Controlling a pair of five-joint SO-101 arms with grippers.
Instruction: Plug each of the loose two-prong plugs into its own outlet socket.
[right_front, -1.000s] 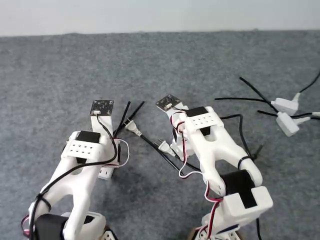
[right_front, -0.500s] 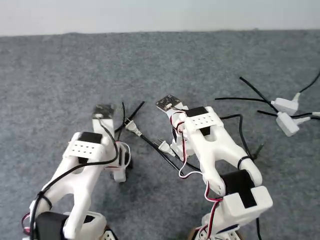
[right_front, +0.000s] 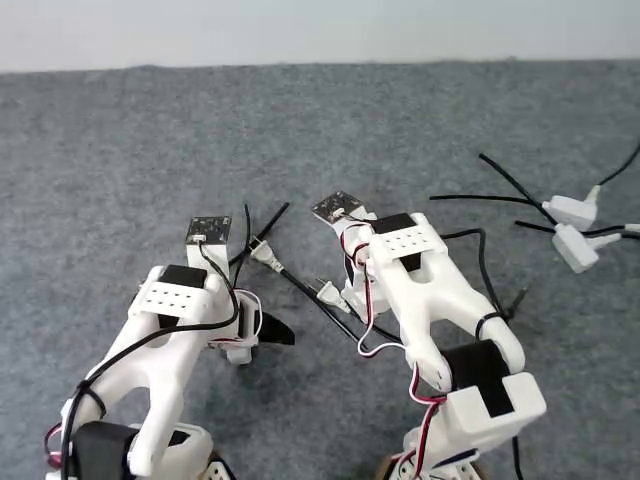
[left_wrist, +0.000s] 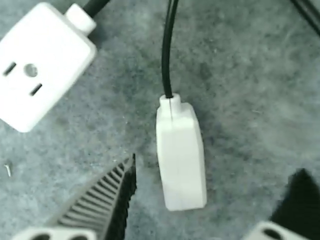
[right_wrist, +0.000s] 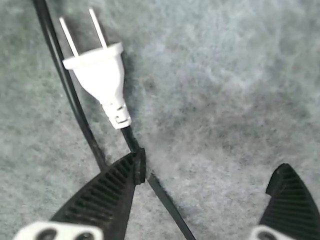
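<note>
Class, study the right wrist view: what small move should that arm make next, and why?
Probably shift the right claw toward the white plug before lowering. The claw is open, but one finger sits by the black cord behind the plug's body, so closing here would likely miss the plug.

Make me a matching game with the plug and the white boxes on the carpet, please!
Things:
1. two-prong plug
2. slotted socket
3. plain white block

Places:
A. between the jaws of the open left gripper
B. beside the block, slots facing up
C. just ahead of the open right gripper, prongs bare

Pairs: 1-C, 2-B, 3-A
</note>
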